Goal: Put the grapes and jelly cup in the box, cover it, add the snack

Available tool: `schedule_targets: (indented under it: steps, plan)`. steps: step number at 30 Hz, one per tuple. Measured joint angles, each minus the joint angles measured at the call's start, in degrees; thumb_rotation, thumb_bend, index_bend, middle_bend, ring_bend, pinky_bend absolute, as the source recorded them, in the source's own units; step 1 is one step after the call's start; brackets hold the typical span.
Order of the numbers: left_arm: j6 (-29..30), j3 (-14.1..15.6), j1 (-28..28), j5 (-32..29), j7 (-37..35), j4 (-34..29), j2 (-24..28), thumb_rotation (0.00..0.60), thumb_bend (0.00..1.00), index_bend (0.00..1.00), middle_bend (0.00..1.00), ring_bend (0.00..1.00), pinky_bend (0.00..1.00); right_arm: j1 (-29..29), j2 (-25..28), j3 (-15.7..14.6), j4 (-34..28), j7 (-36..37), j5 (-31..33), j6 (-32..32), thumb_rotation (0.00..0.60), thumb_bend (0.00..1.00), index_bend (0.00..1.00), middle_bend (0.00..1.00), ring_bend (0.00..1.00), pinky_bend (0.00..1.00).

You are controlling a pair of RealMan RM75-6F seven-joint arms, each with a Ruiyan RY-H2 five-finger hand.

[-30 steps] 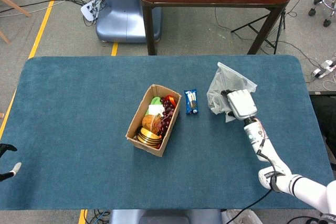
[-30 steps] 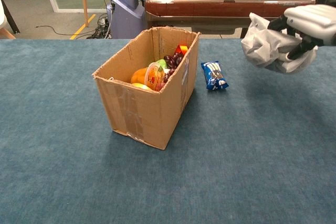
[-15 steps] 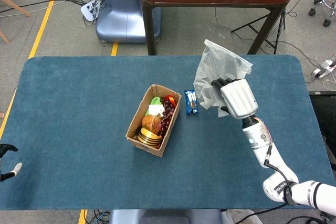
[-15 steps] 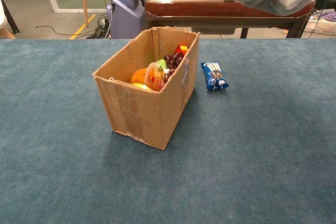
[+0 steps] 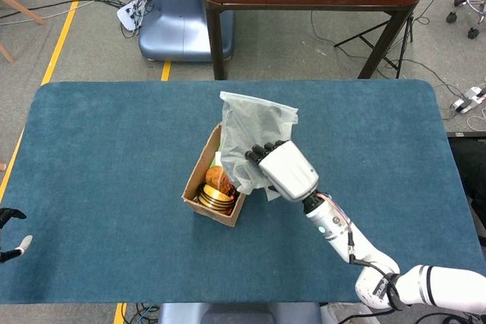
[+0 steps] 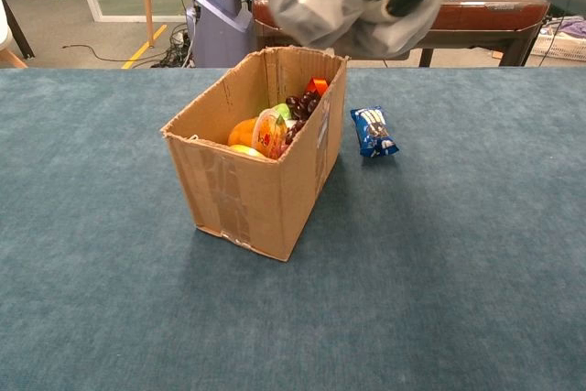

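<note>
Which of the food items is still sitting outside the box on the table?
The blue snack packet, lying on the table just right of the cardboard box. The grapes and jelly cup are inside it.

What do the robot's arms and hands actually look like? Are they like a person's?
Only roughly. The right hand has a boxy, pale grey back and dark fingers. Behind it the right arm is a slim white tube in rounded segments, with black rings at the joints, small coloured marks near the wrist, and a thin black cable alongside. Of the left hand, only black tips show, one white-capped.
</note>
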Motion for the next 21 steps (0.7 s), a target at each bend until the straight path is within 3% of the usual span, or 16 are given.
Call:
schedule_targets:
  steps: [11, 21]
  plan:
    - [-0.19, 0.04, -0.06, -0.12, 0.32, 0.05, -0.09, 0.6, 0.22, 0.42, 0.38, 0.31, 0.46, 1.45, -3.02, -2.76, 1.51, 12.17, -7.29, -0.98, 0.6, 0.54, 0.57, 0.64, 0.61, 0.78]
    - [-0.11, 0.06, -0.02, -0.1, 0.43, -0.03, -0.02, 0.6, 0.22, 0.42, 0.38, 0.31, 0.46, 4.6, -3.83, -4.23, 2.52, 11.06, -9.58, -6.2, 0.6, 0.51, 0.57, 0.61, 0.56, 0.78]
